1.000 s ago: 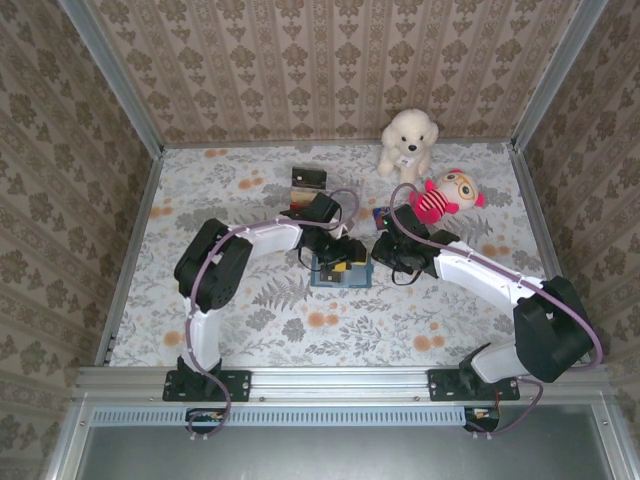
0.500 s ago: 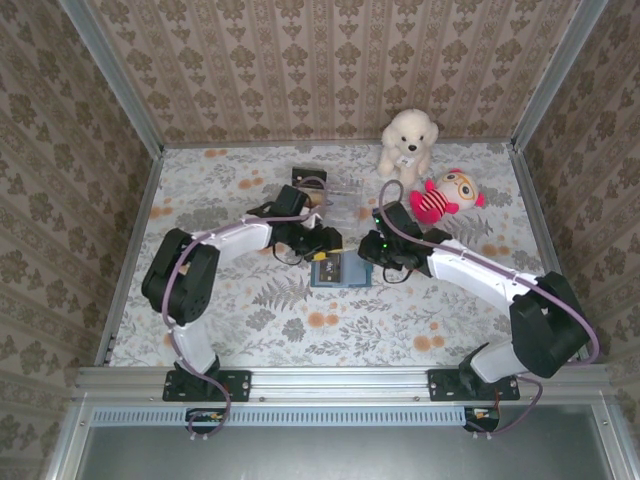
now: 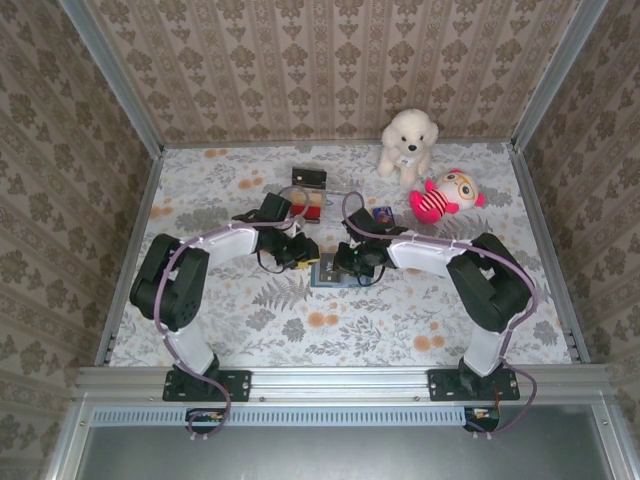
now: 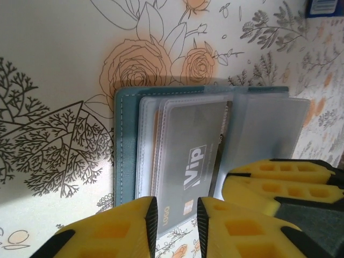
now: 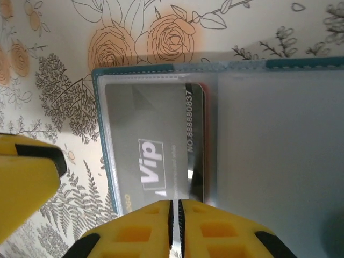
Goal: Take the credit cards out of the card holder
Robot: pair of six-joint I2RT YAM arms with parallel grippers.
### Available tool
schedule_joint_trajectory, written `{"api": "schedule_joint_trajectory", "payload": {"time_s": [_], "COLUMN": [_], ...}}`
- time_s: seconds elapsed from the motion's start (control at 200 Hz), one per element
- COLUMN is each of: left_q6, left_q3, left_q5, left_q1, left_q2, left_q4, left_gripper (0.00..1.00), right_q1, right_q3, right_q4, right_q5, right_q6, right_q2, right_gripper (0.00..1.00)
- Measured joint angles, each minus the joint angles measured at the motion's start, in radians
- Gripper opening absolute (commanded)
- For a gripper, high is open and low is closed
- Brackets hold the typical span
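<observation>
One dark card (image 5: 150, 123) behind cloudy holder sleeve (image 5: 269, 161), lower end hidden.

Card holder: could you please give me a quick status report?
Left pincer open over VIP card end. Right pincer shut at holder edge. Card not yet out. Pincers crowded close at the same edge.

Teal card holder (image 4: 124, 156) lies open and flat on the floral tabletop (image 4: 59, 64), near the middle. Its clear plastic sleeves (image 4: 269, 123) are spread across it. A dark grey credit card (image 5: 150, 145) sits inside one sleeve, face up, with a white "Vip" logo and a printed number along one long edge. A thin sliver of a red card (image 5: 207, 140) peeks out just behind that edge. Both cards are still tucked in the holder.
</observation>
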Motion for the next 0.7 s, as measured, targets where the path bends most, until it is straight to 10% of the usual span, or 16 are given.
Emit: {"api": "schedule_joint_trajectory", "payload": {"time_s": [0.7], "left_q6": [0.023], "left_q3": [0.116], "left_q5": [-0.063], "left_q1": [-0.056], "left_q2": [0.111], "left_q4": [-0.091], "left_gripper": [0.22], "right_q1": [-0.031], "right_q3": [0.019], "right_q4": [-0.023], "right_q5": [0.008], "right_q6": [-0.008], "right_q2": [0.007], "right_gripper": [0.14]}}
